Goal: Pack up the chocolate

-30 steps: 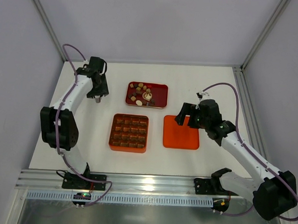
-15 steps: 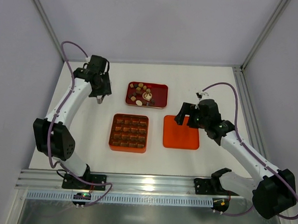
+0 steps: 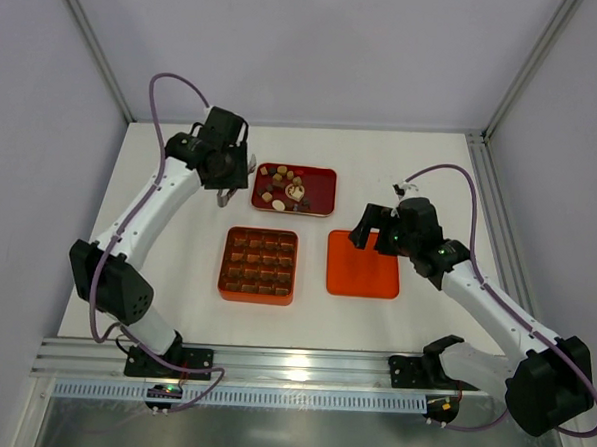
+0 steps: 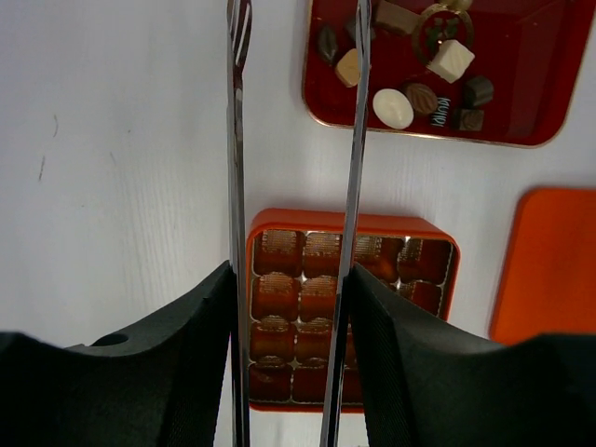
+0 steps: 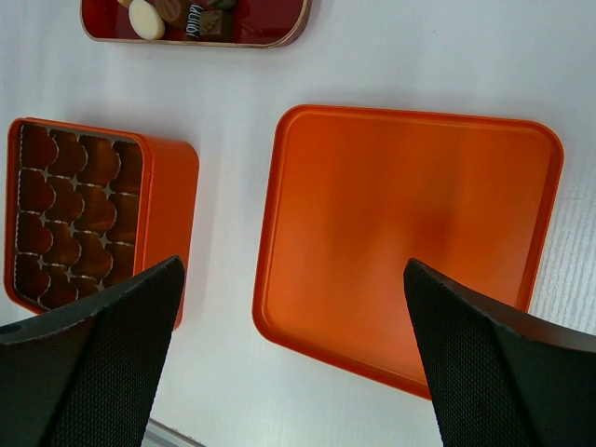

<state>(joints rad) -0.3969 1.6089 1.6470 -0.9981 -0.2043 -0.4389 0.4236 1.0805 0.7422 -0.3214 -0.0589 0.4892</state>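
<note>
now left gripper (image 4: 300, 28) has swung over to the red tray (image 3: 320, 190), jaws narrowing but empty; a chocolate (image 3: 283, 188) pick looks next.

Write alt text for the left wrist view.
The left gripper, its two thin metal fingers apart and empty, points toward a red tray of assorted chocolates. Below sits an orange gridded box, its compartments looking empty, with an orange lid at right.

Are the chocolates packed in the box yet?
Not yet. Done: the flat orange square lid is off, lying beside the orange square box with grid compartments. In hand: the left arm's thin metal fingers hover by the red tray, holding nothing. Left: every small chocolate sits in that tray; the box's cups look empty.
</note>
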